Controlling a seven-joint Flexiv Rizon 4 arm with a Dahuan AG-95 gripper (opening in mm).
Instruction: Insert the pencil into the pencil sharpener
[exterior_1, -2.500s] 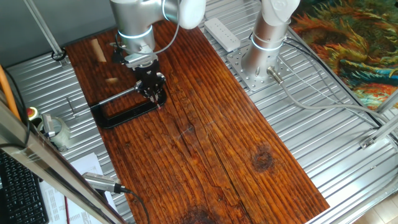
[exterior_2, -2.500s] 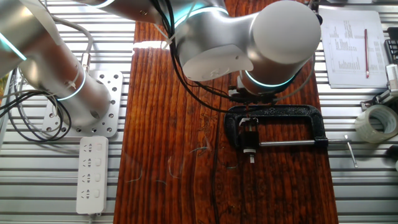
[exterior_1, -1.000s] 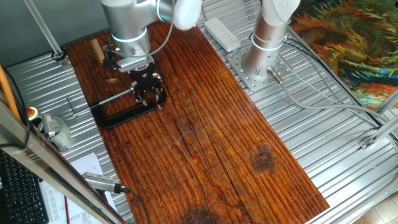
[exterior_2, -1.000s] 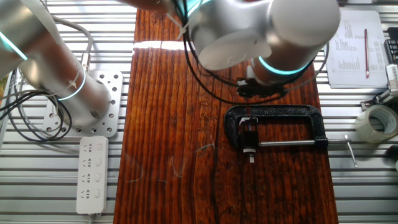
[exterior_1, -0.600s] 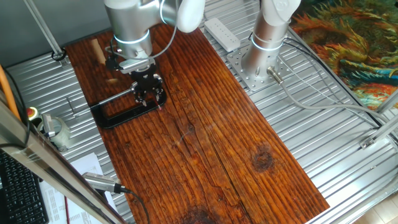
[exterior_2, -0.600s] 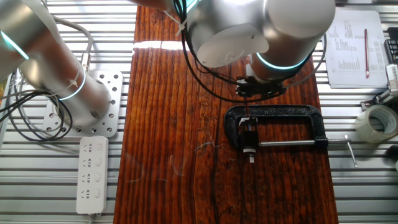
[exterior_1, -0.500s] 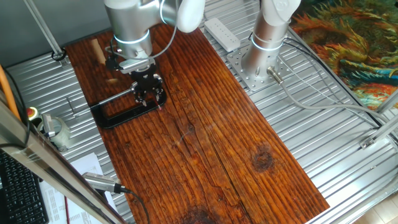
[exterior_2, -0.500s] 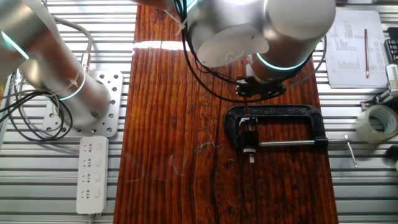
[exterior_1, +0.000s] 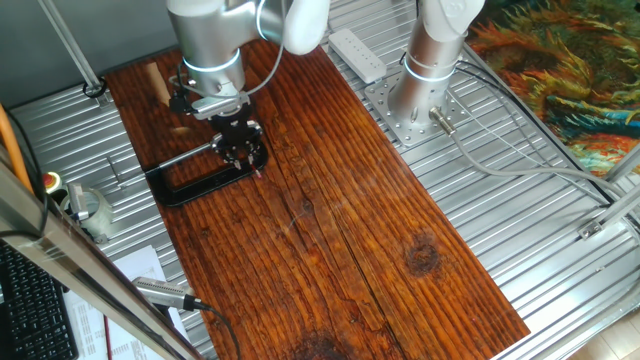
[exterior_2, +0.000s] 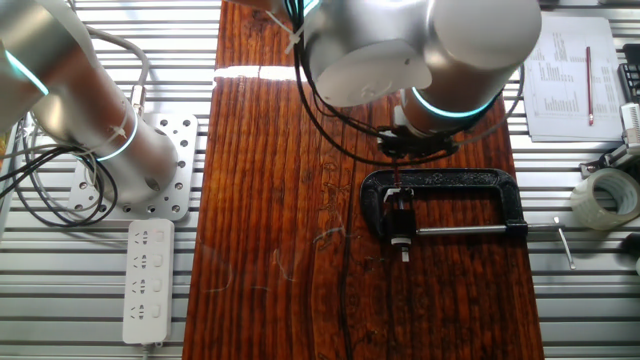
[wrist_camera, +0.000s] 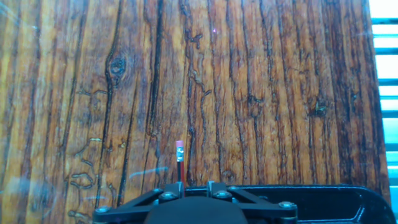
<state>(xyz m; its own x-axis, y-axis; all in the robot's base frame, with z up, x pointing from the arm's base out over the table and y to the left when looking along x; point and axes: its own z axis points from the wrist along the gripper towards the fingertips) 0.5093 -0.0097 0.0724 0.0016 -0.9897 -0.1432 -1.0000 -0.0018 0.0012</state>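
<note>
pink-tipped pencil (wrist_camera: 180, 155), black clamp (exterior_2: 445, 205)

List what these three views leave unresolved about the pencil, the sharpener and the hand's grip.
- Pencil: hand view shows only a thin stick with a reddish end; its lower part is hidden by the hand's body.
- Sharpener: not identifiable; the block in the black clamp is too small, and the arm covers it in one fixed view.
- Hand: fingertips too dark and small; open or shut is unclear.

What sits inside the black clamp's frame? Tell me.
A small sharpener, pinched by the clamp's screw, with a thin pencil pointing at it. Whether its tip has entered is hidden.
</note>
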